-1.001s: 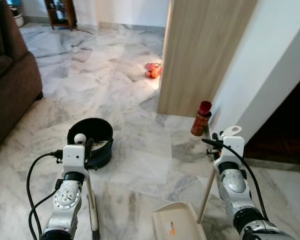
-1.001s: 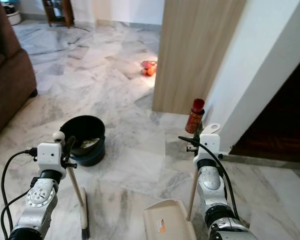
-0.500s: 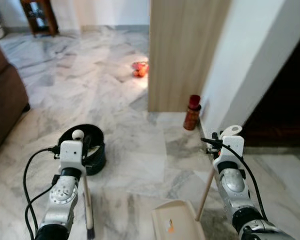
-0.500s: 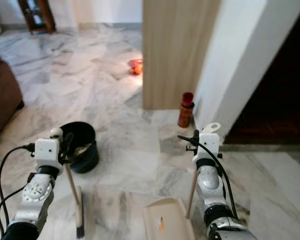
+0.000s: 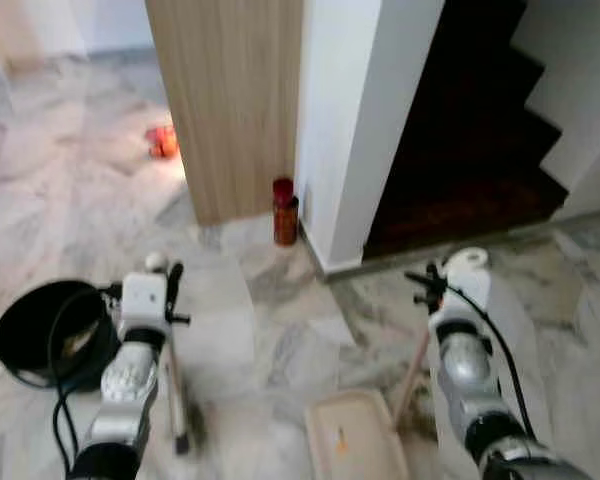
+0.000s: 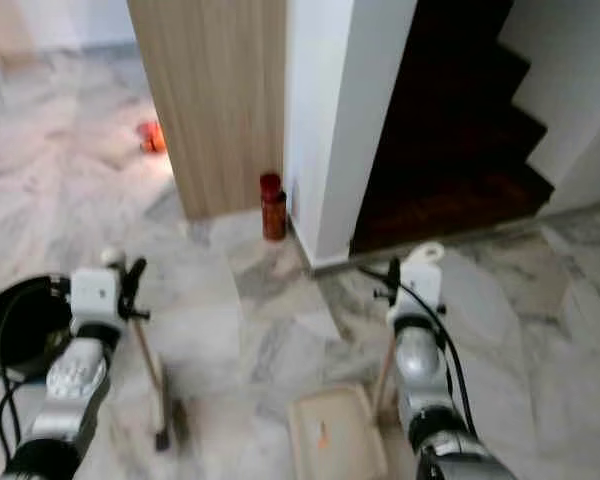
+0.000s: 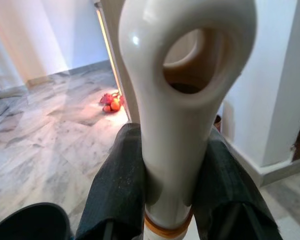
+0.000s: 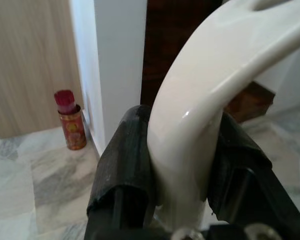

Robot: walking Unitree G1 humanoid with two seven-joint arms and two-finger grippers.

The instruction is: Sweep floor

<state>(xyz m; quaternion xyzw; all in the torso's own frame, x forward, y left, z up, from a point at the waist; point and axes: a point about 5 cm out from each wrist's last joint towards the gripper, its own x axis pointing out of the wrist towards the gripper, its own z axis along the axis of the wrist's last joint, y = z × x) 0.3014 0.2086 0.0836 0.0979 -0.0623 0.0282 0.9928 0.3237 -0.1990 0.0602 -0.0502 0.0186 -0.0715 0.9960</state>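
Observation:
My left gripper [image 5: 166, 291] is shut on the cream top of a broom handle [image 7: 165, 140], and its black fingers [image 7: 115, 185] press both sides of it. The broom stick slants down to the small broom head [image 5: 182, 440] on the marble floor. My right gripper [image 5: 435, 287] is shut on the curved cream handle [image 8: 200, 100] of a dustpan. The beige dustpan tray [image 5: 348, 438] rests on the floor between the two arms, and a small orange and white sticker is on it.
A black bin [image 5: 40, 335] stands on the floor at the left. A red can [image 5: 284, 212] stands against the corner where a wooden panel [image 5: 230, 90] meets a white pillar [image 5: 360, 120]. Dark stairs [image 5: 460, 150] rise behind the pillar. Orange objects [image 5: 161, 141] lie far back.
The camera has swung to the right, so the bin and the sofa slid left and the dark stairs came into view. Both grippers keep their hold.

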